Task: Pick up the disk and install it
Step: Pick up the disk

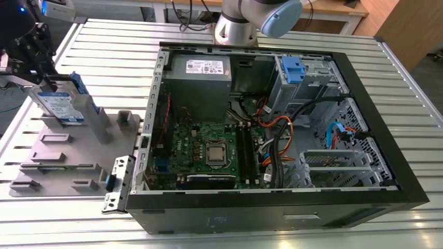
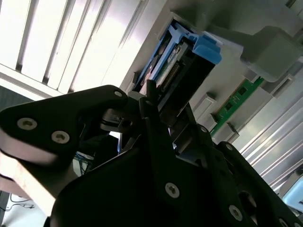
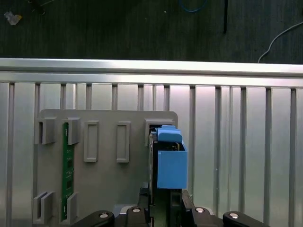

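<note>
**While the disk stands on its rack, the gripper is at its upper end**

Where the exterior view reaches its far left, the gripper (image 1: pixel 45 79) hangs over the disk (image 1: pixel 61 106). The disk stands on edge, slightly tilted, label facing out, with its blue frame (image 1: pixel 77 84) along the back. Its lower end is at a slot of a grey rack (image 1: pixel 49 155). The rack lies flat on the slatted table (image 1: pixel 104 41), just beside the open case (image 1: pixel 277 220), on the exterior view's left.

In the first wrist view the gripper (image 3: pixel 165 196) sits astride the near end of the disk (image 3: pixel 171 168), black metal on either side of the blue frame. The second wrist view shows the same end of the disk (image 2: pixel 175 66) close against the gripper (image 2: pixel 158 111). Whether it pinches the disk or only brackets it, I cannot tell.

A green memory stick (image 3: pixel 67 170) stands in other slots of the rack, well apart from the disk.

Inside the case, a cage with a blue handle (image 1: pixel 294 70) sits in the far corner, near the power supply (image 1: pixel 201 78). The arm (image 1: pixel 239 26) rises behind the case.
</note>
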You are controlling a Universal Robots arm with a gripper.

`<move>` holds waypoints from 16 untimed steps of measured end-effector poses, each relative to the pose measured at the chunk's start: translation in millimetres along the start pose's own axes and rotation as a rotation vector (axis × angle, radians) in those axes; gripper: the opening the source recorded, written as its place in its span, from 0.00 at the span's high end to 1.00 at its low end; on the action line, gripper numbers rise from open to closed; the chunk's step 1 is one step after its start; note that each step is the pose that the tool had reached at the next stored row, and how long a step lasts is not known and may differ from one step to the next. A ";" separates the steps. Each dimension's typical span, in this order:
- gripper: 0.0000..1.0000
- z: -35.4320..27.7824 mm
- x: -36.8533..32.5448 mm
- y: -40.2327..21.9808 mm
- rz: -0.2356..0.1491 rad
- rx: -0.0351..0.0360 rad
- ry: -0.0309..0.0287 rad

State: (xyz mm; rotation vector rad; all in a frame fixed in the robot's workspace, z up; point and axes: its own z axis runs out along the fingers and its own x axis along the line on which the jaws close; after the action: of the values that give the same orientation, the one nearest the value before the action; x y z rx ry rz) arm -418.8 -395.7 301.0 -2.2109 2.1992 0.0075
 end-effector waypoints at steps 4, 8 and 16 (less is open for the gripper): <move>0.65 0.3 0.0 1.2 -0.007 -0.0002 0.0077; 0.65 0.3 0.0 1.3 -0.007 -0.0001 0.0082; 0.65 -1.0 0.0 1.3 -0.007 0.0000 0.0082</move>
State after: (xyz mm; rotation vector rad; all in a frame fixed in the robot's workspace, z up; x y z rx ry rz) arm -420.1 -395.7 301.9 -2.2232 2.1952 -0.0016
